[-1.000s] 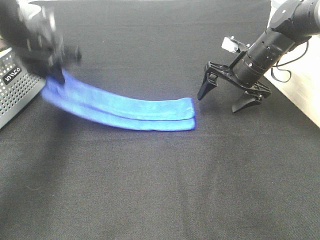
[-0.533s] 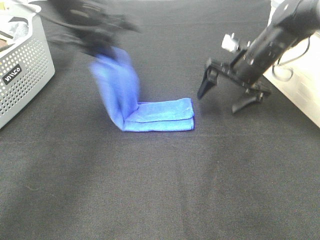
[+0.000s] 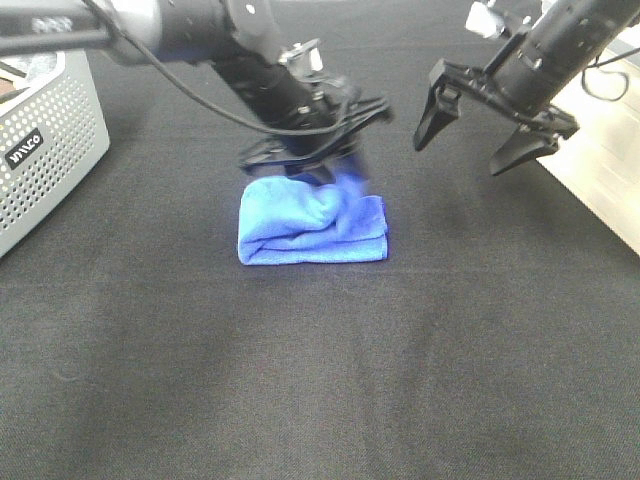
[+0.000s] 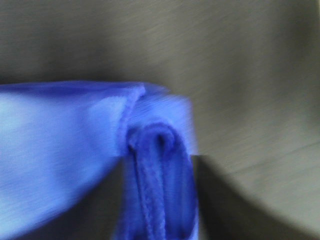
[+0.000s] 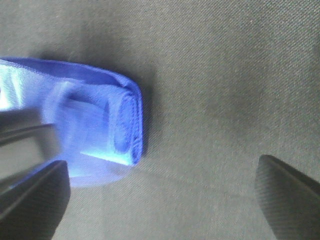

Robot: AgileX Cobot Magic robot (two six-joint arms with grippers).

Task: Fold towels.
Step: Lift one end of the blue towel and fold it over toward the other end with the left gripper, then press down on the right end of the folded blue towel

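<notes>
The towel (image 3: pixel 300 225) lies folded in a lumpy bundle on the table (image 3: pixel 320 380) just under the left tool (image 3: pixel 320 165), its grip impossible to tell, the right tool (image 3: pixel 459 155) open and empty nearby; only neatening seems left.

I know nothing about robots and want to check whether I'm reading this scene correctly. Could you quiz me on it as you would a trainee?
1. True or false: the blue towel lies spread out flat in a single layer.
2. The right gripper is: A) open and empty, B) shut on the towel, C) shut on nothing.
3. Which arm's gripper hangs directly over the towel?

Key
1. False: it lies folded into a thick bundle.
2. A
3. The left gripper.
</notes>
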